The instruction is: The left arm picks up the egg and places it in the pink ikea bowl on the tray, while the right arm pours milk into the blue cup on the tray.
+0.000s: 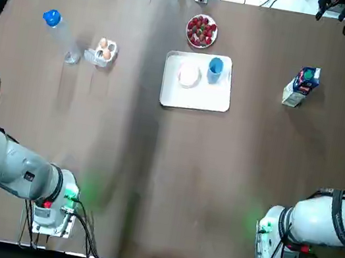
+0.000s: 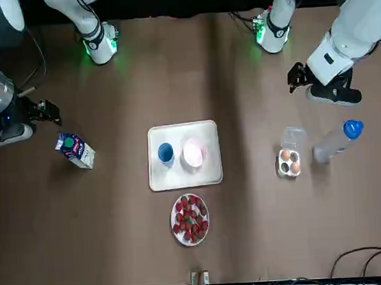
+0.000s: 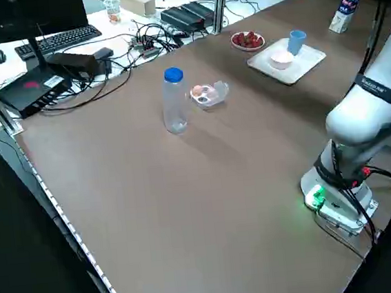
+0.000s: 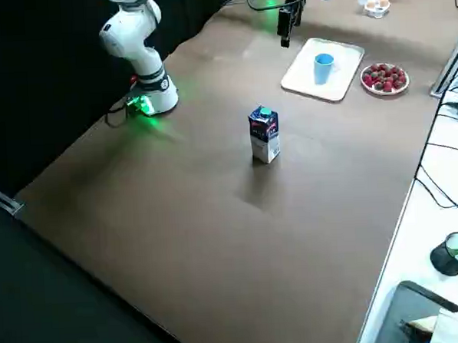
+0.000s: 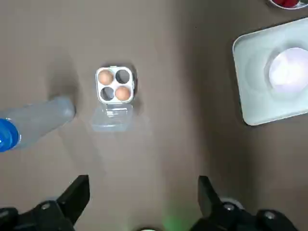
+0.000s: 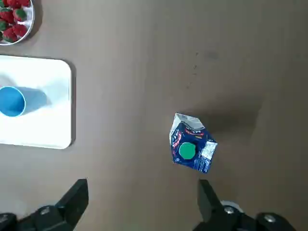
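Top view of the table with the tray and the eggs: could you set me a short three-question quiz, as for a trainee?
1. True or false: the blue milk carton stands on the white rectangular tray.
2. How many brown eggs lie in the clear plastic egg box?
3. The left gripper and right gripper are: A) both open and empty; B) both shut on something; C) one open, one holding the carton.
Key: 1 false, it stands on the bare table; 2 two; 3 A.
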`<state>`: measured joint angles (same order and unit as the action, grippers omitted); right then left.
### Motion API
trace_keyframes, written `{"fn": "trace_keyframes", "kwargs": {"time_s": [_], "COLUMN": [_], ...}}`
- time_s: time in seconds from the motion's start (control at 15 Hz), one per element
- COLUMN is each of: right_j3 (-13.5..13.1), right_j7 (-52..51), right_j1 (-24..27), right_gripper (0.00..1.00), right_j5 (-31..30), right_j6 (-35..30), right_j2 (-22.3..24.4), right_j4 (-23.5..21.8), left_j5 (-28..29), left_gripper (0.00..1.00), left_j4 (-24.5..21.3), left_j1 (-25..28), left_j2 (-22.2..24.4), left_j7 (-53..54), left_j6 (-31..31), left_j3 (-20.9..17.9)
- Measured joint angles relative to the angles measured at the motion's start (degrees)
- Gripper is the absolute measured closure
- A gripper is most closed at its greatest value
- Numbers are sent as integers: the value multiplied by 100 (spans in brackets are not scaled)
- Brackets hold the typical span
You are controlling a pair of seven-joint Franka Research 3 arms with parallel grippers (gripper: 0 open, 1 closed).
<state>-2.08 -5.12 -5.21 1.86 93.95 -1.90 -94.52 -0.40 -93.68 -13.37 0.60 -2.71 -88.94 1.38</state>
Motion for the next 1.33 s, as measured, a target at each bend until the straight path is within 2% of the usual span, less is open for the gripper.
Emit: {"fn": "trace_keyframes", "kwargs": {"time_s": [0.4, 0.53, 0.6, 0.8, 1.0, 1.33], "right_j3": [-10, -10, -15, -40, -63, -88], "right_j7": [1, 3, 13, -107, -1289, -3247], "right_j1": [14, 15, 24, 259, 627, 1381], "right_gripper": [0, 0, 0, 0, 0, 0], "right_j5": [0, 0, 1, 1, 12, 680], "right_j6": [-2, -1, 24, 389, 523, 568], "right_j2": [-25, -28, -57, -274, -570, -1014], "right_j4": [-18, -22, -28, -52, -49, 62], "left_j5": [0, 10, 106, 346, 358, 359], "left_gripper": [0, 0, 0, 0, 0, 0], "left_j4": [-19, -197, -368, -924, -1237, -977], "left_j1": [25, 72, 88, 97, 170, 418], "left_j2": [-19, -110, -244, -878, -1357, -1560], "left_j7": [-2, 16, 22, 4, -71, 13], "left_j6": [177, 218, 93, -999, -1998, -2160], "left_j3": [-10, -24, -28, -28, -29, -34]}}
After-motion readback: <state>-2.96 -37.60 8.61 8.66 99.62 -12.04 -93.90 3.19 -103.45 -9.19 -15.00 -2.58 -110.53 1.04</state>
